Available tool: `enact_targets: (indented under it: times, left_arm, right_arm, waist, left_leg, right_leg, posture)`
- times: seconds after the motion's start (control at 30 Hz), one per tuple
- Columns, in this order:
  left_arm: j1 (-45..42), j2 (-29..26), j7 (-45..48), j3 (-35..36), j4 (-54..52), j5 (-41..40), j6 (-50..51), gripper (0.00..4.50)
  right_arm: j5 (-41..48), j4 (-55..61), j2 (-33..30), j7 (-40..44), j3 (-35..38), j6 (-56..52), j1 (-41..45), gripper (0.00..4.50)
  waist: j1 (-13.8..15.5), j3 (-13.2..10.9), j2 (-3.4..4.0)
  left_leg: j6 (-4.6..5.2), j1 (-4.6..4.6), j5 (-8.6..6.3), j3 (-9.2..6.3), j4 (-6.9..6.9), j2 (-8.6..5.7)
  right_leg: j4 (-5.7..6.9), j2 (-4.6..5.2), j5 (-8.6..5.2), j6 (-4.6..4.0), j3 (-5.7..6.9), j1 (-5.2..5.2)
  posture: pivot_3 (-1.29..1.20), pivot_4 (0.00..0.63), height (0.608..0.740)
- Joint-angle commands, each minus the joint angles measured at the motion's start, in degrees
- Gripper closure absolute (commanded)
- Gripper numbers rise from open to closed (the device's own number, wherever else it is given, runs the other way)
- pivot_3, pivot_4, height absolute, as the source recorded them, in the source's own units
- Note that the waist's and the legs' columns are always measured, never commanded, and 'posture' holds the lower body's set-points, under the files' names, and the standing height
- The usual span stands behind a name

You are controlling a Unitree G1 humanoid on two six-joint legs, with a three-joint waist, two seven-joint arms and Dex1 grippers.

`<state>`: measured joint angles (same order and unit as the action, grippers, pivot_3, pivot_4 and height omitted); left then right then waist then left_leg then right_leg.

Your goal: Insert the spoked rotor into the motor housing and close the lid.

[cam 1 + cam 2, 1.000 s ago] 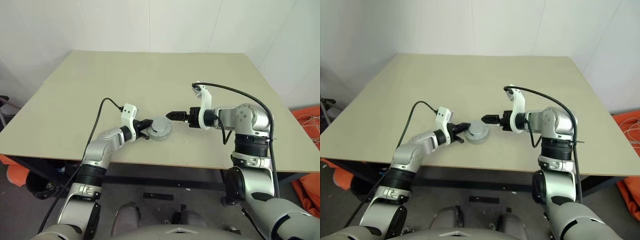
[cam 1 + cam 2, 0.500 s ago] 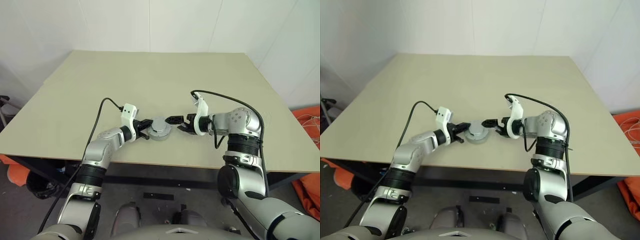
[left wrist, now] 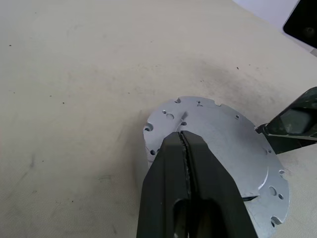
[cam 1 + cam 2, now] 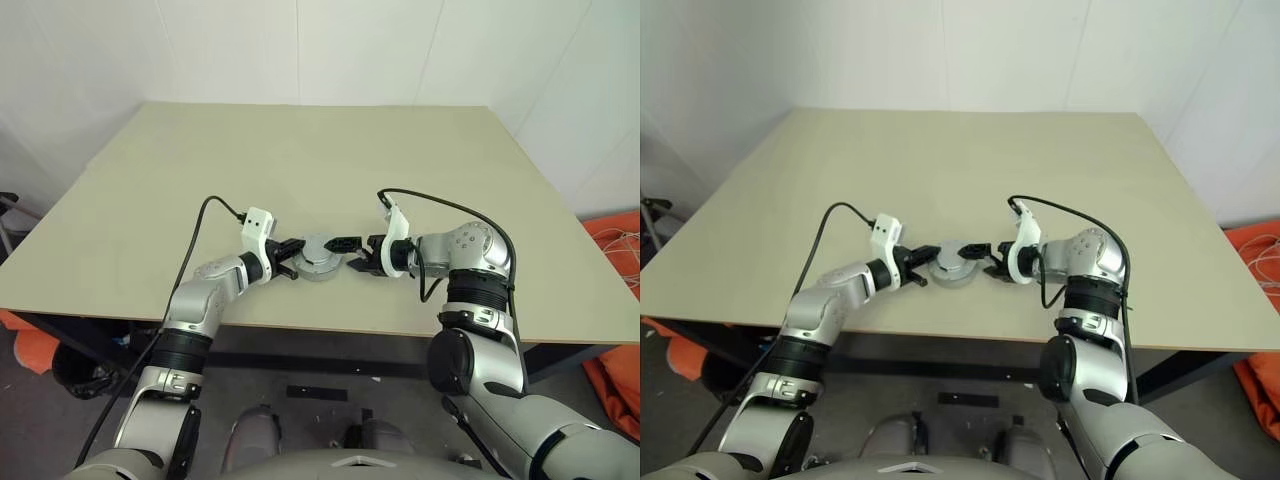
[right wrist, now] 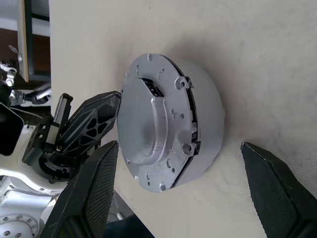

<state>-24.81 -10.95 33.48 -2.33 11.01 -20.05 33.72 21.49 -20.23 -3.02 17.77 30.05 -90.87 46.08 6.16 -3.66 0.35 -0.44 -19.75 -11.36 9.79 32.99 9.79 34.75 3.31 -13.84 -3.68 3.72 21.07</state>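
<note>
The motor housing [image 4: 318, 256] sits on the worktop [image 4: 320, 170] near its front edge, and serves as the landmark here. The lid [image 5: 153, 124] lies flat on top of the housing, apparently seated, though a dark slot at its rim leaves it unclear whether it is fully down. The spoked rotor is presumably inside, hidden under the lid.

The left gripper [image 3: 185, 144] rests against the housing's left side, its fingers pressed together with nothing between them, their tips over the lid's edge. The right gripper [image 4: 352, 254] is just to the housing's right, its fingers [image 5: 94, 193] spread wide and not yet around the round body. The housing lies straight ahead of those spread fingers, so the right arm looks best placed to clamp or press next.
</note>
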Motion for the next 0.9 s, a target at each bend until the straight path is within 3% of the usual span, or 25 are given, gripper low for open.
enact_targets:
  times: [0.03,0.6,0.7,0.8,0.9]
  left_arm:
    - [1.0,0.2,0.6,-1.7,0.7,0.6,1.6,4.5]
    - [1.3,0.1,0.5,-1.8,0.2,0.5,1.9,4.5]
    - [1.3,0.1,0.6,-1.8,0.1,0.5,2.0,4.5]
    - [1.2,0.0,0.7,-1.7,0.1,0.5,2.0,4.5]
    - [1.1,0.0,0.8,-1.7,0.3,0.6,2.0,4.5]
  right_arm:
    - [2.1,-1.4,1.9,-0.2,2.0,-0.3,1.4,0.02]
    - [5.9,-3.9,5.8,-0.4,11.8,-1.6,3.7,0.02]
    - [6.8,-3.6,6.3,-0.2,13.3,-1.6,4.3,0.61]
    - [8.4,-3.2,6.4,0.2,13.3,-1.6,4.7,1.55]
    - [10.3,-3.1,6.2,-0.1,12.8,-1.6,4.6,1.55]
  waist:
    - [0.0,0.0,0.0]
    - [-0.1,0.0,0.02]
    - [-0.1,0.0,0.03]
    - [-0.3,0.0,0.05]
    - [-0.1,0.0,0.09]
  left_leg:
    - [-0.01,0.01,0.0,0.0,-0.01,0.0]
    - [-0.07,-0.02,0.04,0.01,-0.1,0.0]
    - [-0.1,-0.03,0.06,0.02,-0.15,0.0]
    - [-0.14,-0.04,0.08,0.02,-0.19,0.0]
    - [-0.14,-0.05,0.09,0.03,-0.21,-0.01]
  right_leg:
    - [0.0,0.0,0.0,0.0,0.0,0.0]
    - [0.0,0.0,-0.06,0.09,0.0,0.08]
    - [0.0,-0.01,-0.05,0.07,0.0,0.12]
    - [0.0,-0.01,-0.02,0.0,0.0,0.14]
    - [0.0,-0.01,-0.02,0.0,0.0,0.16]
  posture:
    - [0.0,0.0,0.74]
    - [0.0,0.0,0.74]
    - [0.0,0.0,0.74]
    - [0.0,0.0,0.74]
    - [0.0,0.0,0.74]
